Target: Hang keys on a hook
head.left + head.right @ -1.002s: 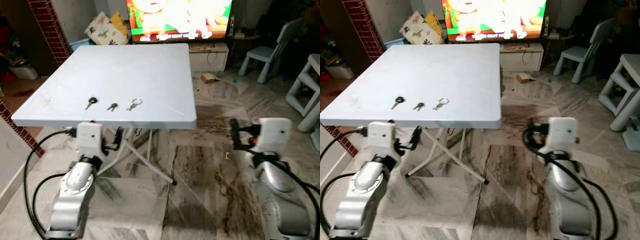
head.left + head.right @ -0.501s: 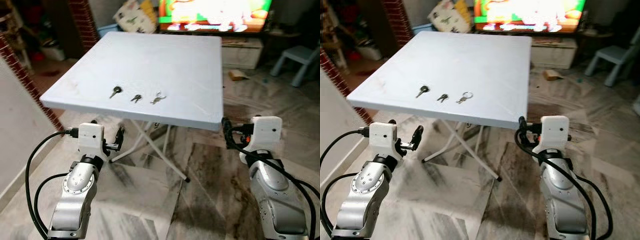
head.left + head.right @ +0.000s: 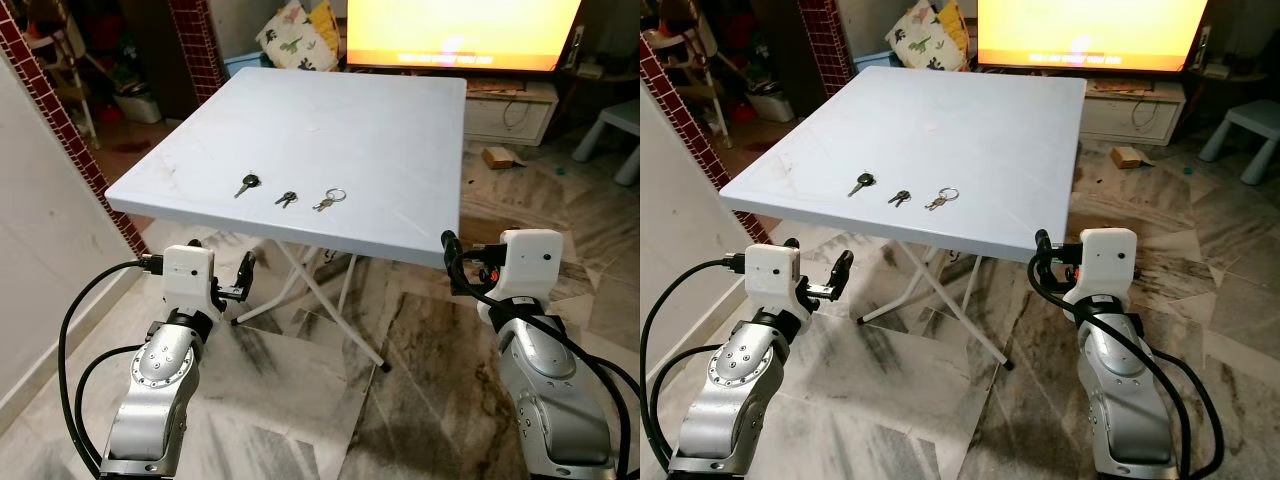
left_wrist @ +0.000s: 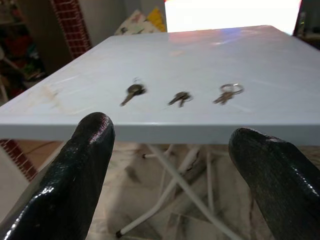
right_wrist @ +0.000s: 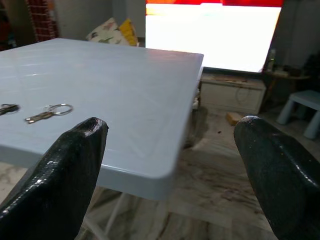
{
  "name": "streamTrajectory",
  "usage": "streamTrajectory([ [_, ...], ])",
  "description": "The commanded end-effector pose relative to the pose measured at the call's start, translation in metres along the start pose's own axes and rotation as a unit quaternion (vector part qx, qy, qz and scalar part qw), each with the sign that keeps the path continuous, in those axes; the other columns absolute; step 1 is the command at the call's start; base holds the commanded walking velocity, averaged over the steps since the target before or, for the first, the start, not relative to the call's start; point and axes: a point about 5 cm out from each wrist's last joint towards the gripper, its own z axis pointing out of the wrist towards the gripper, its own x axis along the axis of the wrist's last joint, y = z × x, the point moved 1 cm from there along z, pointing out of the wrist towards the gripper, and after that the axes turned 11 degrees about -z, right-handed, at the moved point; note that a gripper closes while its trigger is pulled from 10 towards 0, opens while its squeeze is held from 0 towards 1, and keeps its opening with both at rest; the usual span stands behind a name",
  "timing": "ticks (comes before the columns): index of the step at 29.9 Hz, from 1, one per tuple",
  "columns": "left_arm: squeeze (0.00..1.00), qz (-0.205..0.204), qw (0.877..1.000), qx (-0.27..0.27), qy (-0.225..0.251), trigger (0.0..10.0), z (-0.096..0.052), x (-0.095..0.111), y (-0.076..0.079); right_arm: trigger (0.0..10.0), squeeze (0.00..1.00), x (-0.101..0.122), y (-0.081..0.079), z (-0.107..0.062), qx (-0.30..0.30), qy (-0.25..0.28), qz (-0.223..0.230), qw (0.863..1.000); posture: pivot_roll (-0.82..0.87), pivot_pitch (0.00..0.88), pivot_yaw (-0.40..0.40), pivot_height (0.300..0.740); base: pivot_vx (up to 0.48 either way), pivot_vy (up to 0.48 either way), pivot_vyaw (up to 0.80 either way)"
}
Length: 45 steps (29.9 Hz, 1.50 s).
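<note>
1. White folding table [image 3: 380,110] w/ three key items in a row near its front edge, all flat on top, apart from each other.
2. Leftmost: single dark-headed key [image 3: 246,184]. Long axis diagonal; head toward the table's far side, blade tip toward front-left.
3. Middle: small key pair [image 3: 286,198], also diagonal, heads at far end, tips toward front-left.
4. Rightmost: keys on a ring [image 3: 328,198]. Ring at far-right end, blades trail toward front-left, so same slant as the others.
5. Left gripper [image 3: 246,273] held above & just in front of the table's front edge, roughly in line with the single key. Jaws wide apart, nothing btwn them; left wrist view looks past both fingers [image 4: 80,165] at the key row.
6. Right gripper [image 3: 449,262] by the front-right corner, above edge level. Jaws spread wide, empty.
7. Bright TV screen [image 3: 462,32] behind the table; marble-pattern floor [image 3: 420,340] below.
</note>
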Motion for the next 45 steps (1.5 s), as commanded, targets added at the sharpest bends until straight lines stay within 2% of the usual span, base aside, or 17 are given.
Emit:
streamTrajectory([
  [1, 0.0, -0.002, 1.0, -0.007, 0.003, 10.0, 0.002, 0.001, 0.001, 10.0, 0.0, 0.001, 0.0, 0.001, 0.002, 0.001, -0.002, 1.0, -0.05, 0.019, 0.064, 0.74, 0.0, -0.266, 0.0],
  [14, 0.0, -0.007, 1.0, -0.005, 0.005, 10.0, 0.002, 0.0, 0.001, 10.0, 0.0, 0.003, -0.002, 0.002, 0.009, 0.006, -0.009, 1.0, -0.05, 0.016, 0.059, 0.74, 0.0, -0.312, 0.0],
  [26, 0.0, -0.022, 1.0, 0.002, 0.008, 10.0, 0.002, -0.002, 0.003, 10.0, 0.0, 0.004, 0.001, 0.003, 0.013, 0.008, -0.016, 1.0, -0.06, 0.016, 0.033, 0.74, 0.0, 0.0, 0.0],
  [29, 0.0, -0.036, 0.999, 0.007, 0.014, 10.0, 0.002, -0.003, 0.006, 10.0, 0.0, 0.005, 0.003, 0.004, 0.021, 0.007, -0.023, 0.999, -0.07, 0.017, 0.001, 0.74, 0.0, 0.0, 0.0],
  [37, 0.0, -0.047, 0.999, 0.01, 0.022, 10.0, -0.003, -0.003, 0.006, 10.0, 0.0, 0.01, -0.007, 0.004, 0.042, 0.022, -0.033, 0.998, -0.07, 0.02, 0.004, 0.74, 0.0, 0.0, 0.0],
  [45, 0.0, -0.041, 0.999, -0.009, 0.029, 10.0, -0.004, 0.001, 0.004, 10.0, 0.0, 0.011, -0.013, 0.005, 0.05, 0.029, -0.028, 0.998, -0.06, 0.032, 0.036, 0.74, 0.032, 0.0, 0.0],
])
